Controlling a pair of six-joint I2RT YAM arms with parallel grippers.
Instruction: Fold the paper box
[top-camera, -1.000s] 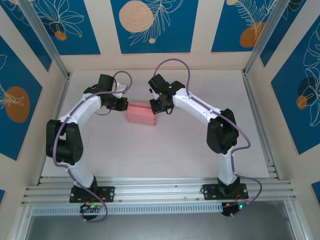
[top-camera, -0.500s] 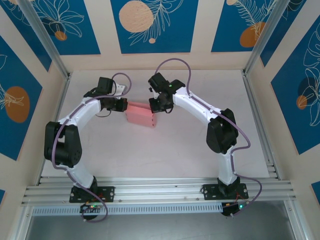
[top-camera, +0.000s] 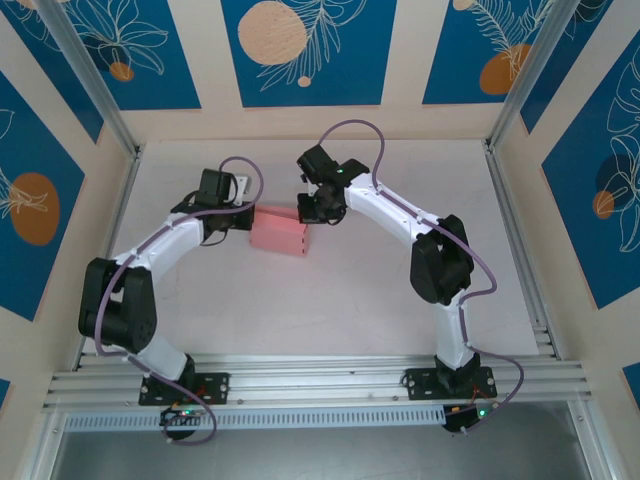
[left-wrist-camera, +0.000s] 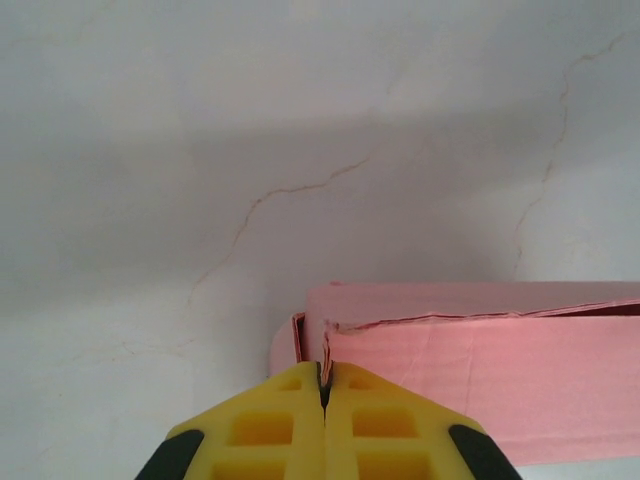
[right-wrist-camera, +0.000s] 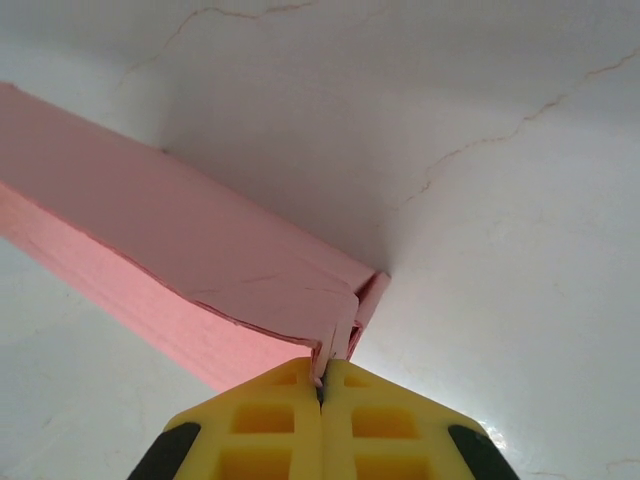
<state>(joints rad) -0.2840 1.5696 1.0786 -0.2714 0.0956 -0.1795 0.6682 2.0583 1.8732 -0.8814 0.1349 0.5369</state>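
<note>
Pinching paper box at both short ends. Clamps left end with left gripper, yellow pads pressed together on a thin card edge. Clamps right end with right gripper, pads likewise closed on a flap corner. Hangs above white table, far-centre, between the two arms, long side running across and slightly angled. Reads as a small salmon-pink rectangular box, already formed. Shows a ragged seam along the top edge in left wrist view, an end flap poking out just beside the pads in right wrist view. Shows thin crack-like lines across the table surface.
</note>
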